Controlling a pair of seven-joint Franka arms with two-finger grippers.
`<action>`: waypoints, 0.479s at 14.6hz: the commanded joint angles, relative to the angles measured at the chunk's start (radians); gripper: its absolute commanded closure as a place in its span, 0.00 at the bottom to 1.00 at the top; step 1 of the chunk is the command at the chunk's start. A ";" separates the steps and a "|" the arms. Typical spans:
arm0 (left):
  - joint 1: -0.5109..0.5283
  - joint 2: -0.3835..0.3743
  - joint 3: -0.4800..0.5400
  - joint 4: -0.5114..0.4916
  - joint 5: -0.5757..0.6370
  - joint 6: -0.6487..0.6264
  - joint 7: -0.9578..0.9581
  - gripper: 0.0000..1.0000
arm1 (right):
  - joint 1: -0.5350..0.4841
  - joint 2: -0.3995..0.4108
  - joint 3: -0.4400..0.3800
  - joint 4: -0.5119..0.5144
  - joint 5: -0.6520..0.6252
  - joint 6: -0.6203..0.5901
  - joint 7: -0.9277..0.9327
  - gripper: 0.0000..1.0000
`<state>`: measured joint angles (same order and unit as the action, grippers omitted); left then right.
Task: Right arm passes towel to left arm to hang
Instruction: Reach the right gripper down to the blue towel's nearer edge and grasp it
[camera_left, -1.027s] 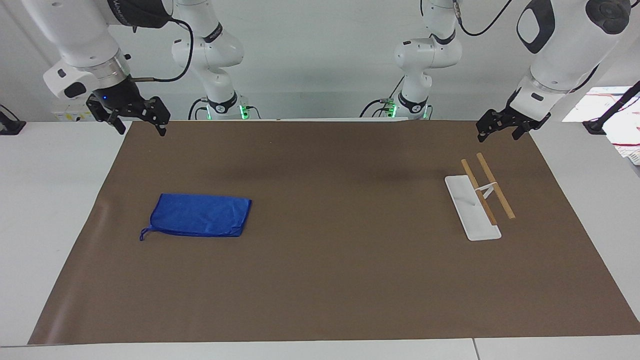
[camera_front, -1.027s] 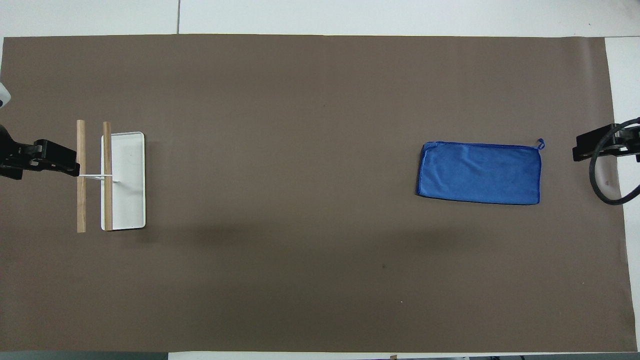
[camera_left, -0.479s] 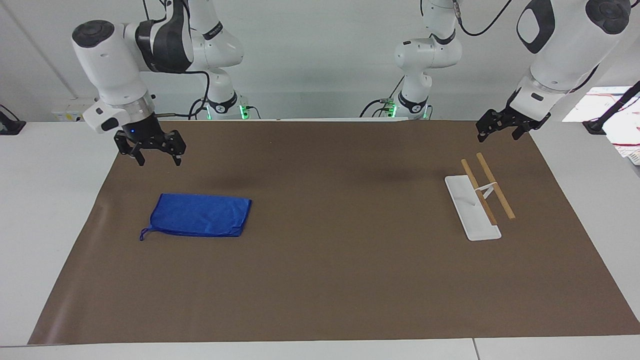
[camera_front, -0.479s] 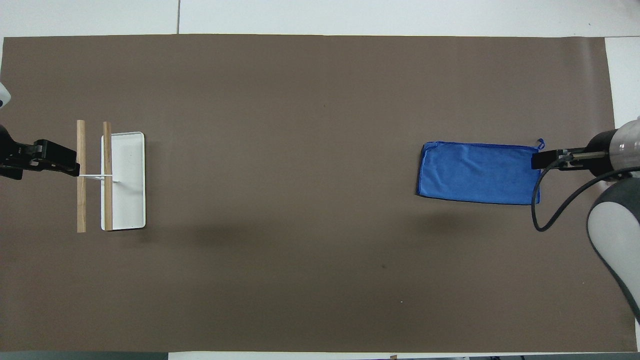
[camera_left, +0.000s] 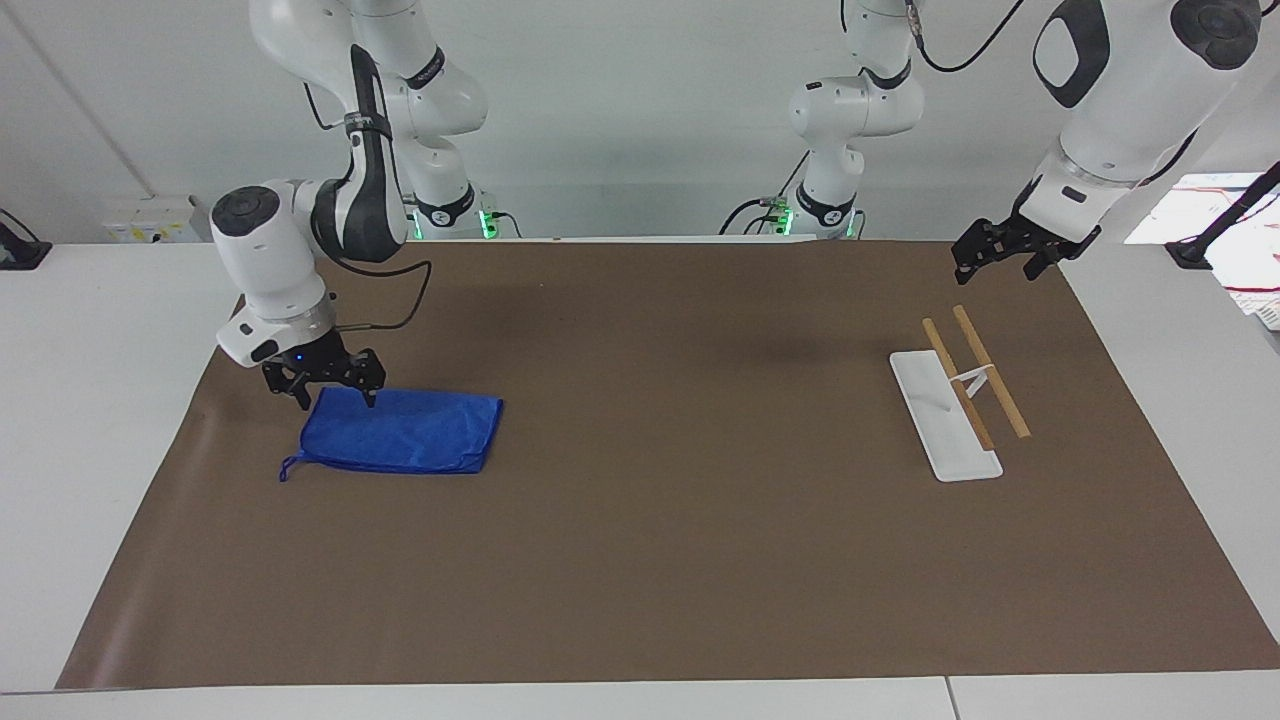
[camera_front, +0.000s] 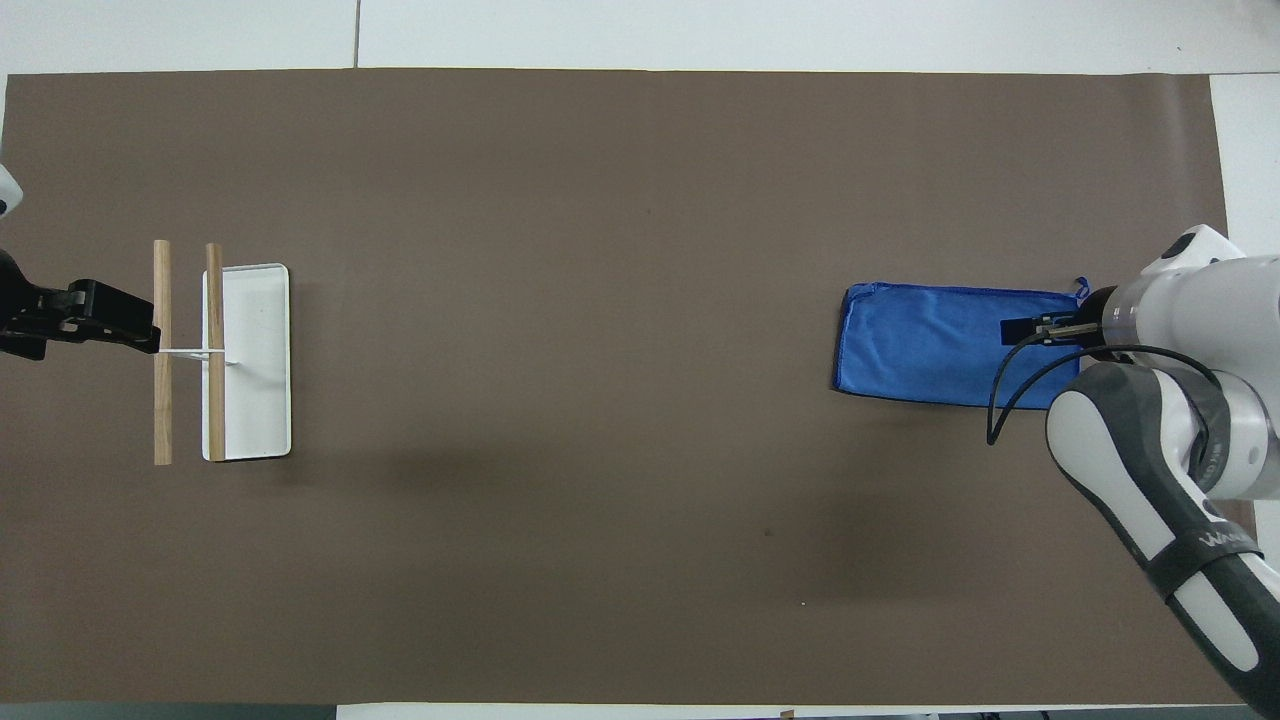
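Observation:
The blue towel (camera_left: 410, 435) (camera_front: 930, 345) lies flat on the brown mat toward the right arm's end of the table, with its small loop at one corner. My right gripper (camera_left: 337, 400) (camera_front: 1025, 330) is open and low over the towel's end nearest that arm's side of the mat. Nothing is between its fingers, and I cannot tell whether they touch the cloth. My left gripper (camera_left: 995, 268) (camera_front: 135, 330) hangs open and empty in the air, over the mat beside the rack.
A rack with a white base (camera_left: 945, 430) (camera_front: 250, 410) and two wooden bars (camera_left: 990, 375) (camera_front: 162, 400) stands toward the left arm's end. The brown mat (camera_left: 680, 560) covers most of the white table.
The right arm has swung in from the mat's corner and come down to the towel's end. The left arm and the towel have not moved.

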<state>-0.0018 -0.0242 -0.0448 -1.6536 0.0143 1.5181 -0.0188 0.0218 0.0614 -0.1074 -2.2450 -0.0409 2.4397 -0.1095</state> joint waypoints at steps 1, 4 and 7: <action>0.003 -0.010 -0.001 -0.015 0.007 0.014 -0.006 0.00 | 0.000 0.009 0.005 -0.028 0.006 0.030 -0.018 0.00; 0.005 -0.011 -0.001 -0.018 0.007 0.014 -0.004 0.00 | 0.001 0.035 0.005 -0.068 0.007 0.100 -0.010 0.00; 0.005 -0.013 -0.001 -0.023 0.007 0.016 -0.004 0.00 | -0.003 0.075 0.005 -0.076 0.006 0.114 -0.018 0.00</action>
<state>-0.0018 -0.0242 -0.0448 -1.6554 0.0143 1.5181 -0.0188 0.0245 0.1107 -0.1029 -2.3071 -0.0408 2.5240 -0.1095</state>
